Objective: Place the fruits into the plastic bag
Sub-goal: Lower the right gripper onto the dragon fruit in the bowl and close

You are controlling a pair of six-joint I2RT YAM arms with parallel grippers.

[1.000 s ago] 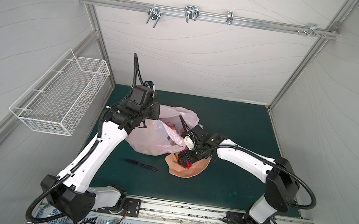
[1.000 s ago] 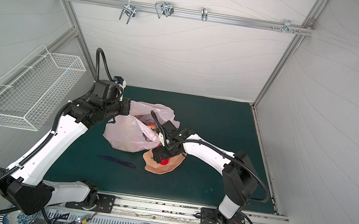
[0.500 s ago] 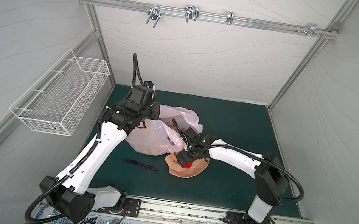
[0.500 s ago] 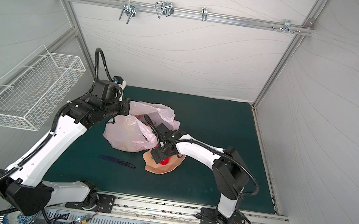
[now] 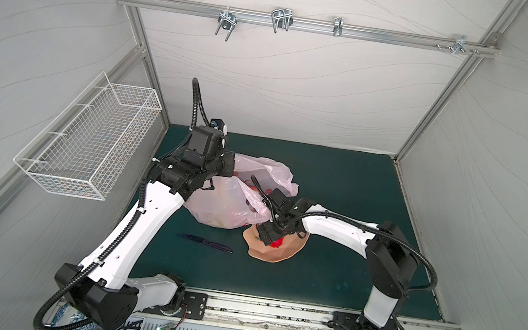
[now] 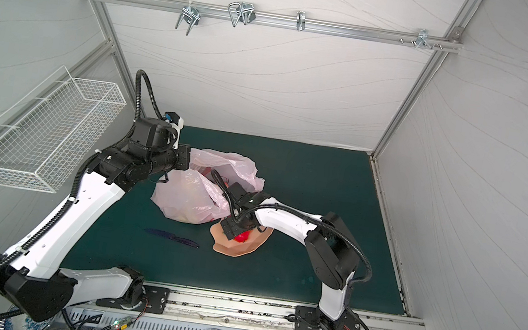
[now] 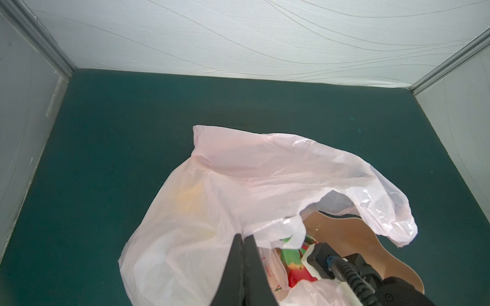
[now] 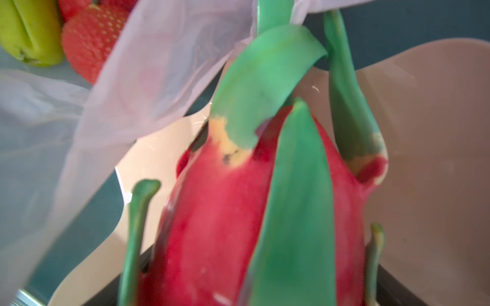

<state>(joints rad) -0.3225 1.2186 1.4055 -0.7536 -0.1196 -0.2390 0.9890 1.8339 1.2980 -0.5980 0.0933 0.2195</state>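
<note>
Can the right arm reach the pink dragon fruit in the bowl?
Probably yes. The right gripper is down at the bowl with the dragon fruit between its jaws. Nothing blocks it; only a flap of the plastic bag is near the fruit's tip. Whether it grips, I cannot tell.

The bag (image 5: 225,202) lies behind-left of the bowl (image 5: 277,255), touching it; dragon fruit (image 5: 276,244) in the bowl; knife (image 5: 205,242) at its left.

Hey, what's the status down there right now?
Left tool shut on bag rim. Right tool astride dragon fruit in bowl, grip unclear. Bag flap overhangs bowl.
</note>
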